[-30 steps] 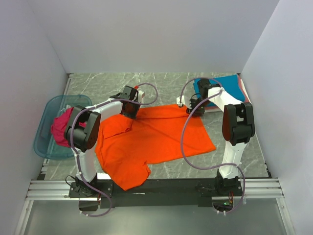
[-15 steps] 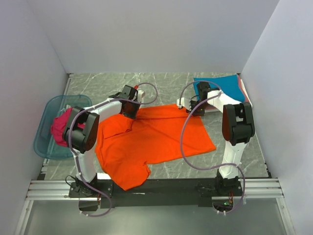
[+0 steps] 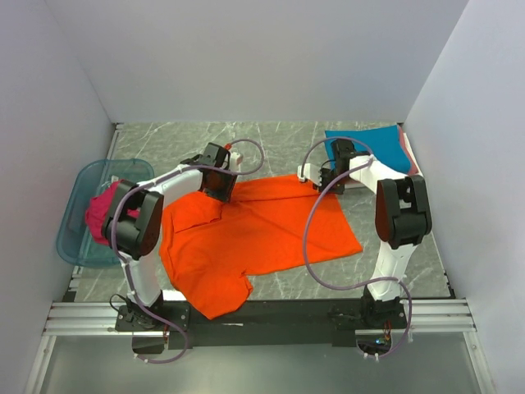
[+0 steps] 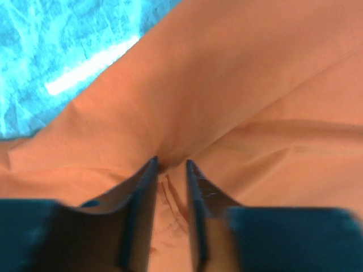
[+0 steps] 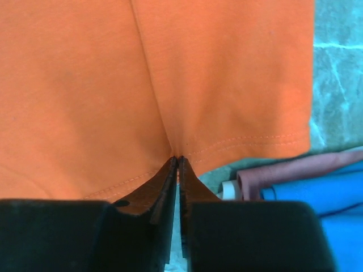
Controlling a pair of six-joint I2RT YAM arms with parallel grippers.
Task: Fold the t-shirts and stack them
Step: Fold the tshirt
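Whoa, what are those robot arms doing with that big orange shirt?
They're folding t-shirts. The orange t-shirt lies spread on the table. The right gripper pinches its far hem, shut tight. The left gripper sits at the shirt's far left edge, fingers slightly apart over bunched cloth. A folded blue t-shirt lies at the far right, and a magenta t-shirt waits in the blue tub.

Grey marble table (image 3: pixel 271 139), with white walls (image 3: pixel 262 57) on its left, far and right sides. Translucent blue tub (image 3: pixel 74 238) sits at the table's left edge, against the left wall. Aluminium rail (image 3: pixel 82 318) runs along the table's near edge.
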